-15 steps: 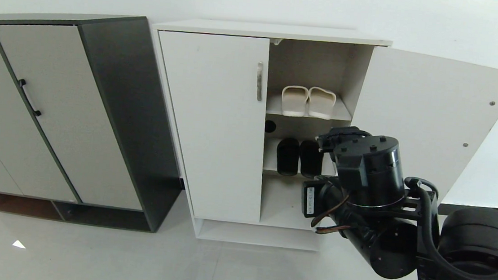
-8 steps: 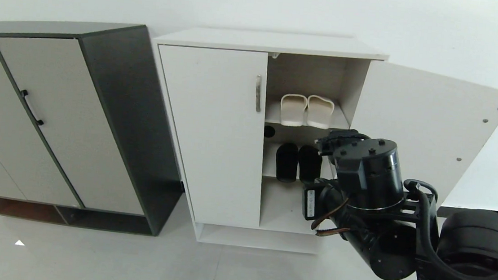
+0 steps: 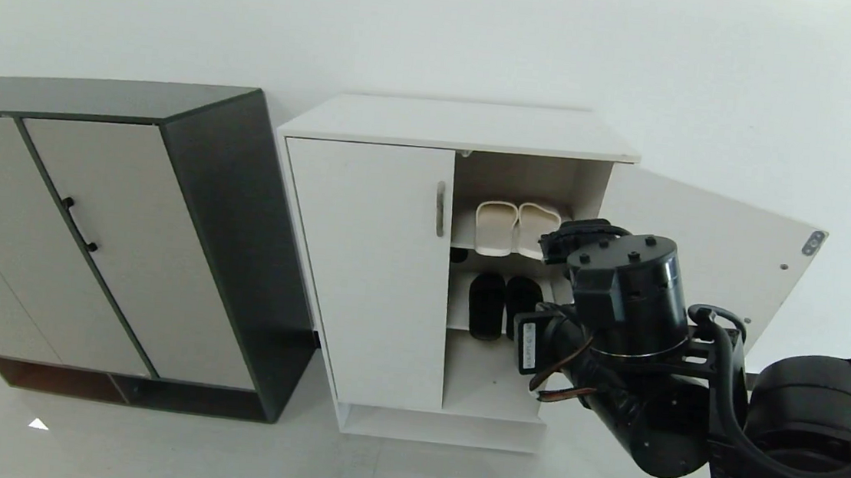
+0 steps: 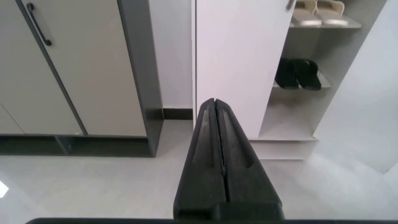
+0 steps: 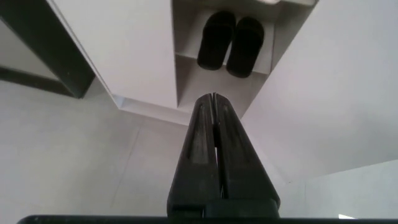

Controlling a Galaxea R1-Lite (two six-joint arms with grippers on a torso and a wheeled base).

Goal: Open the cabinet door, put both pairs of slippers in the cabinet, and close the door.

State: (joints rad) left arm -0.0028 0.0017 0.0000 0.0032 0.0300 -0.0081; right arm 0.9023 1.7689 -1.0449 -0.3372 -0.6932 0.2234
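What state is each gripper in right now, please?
Left gripper: closed, holding nothing.
Right gripper: closed, holding nothing.

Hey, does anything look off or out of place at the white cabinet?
Nothing is askew, spilled or damaged. The white slippers sit side by side on the upper shelf, the black slippers on the shelf below. The only loose end: the right door of the cabinet stands wide open, not yet closed.
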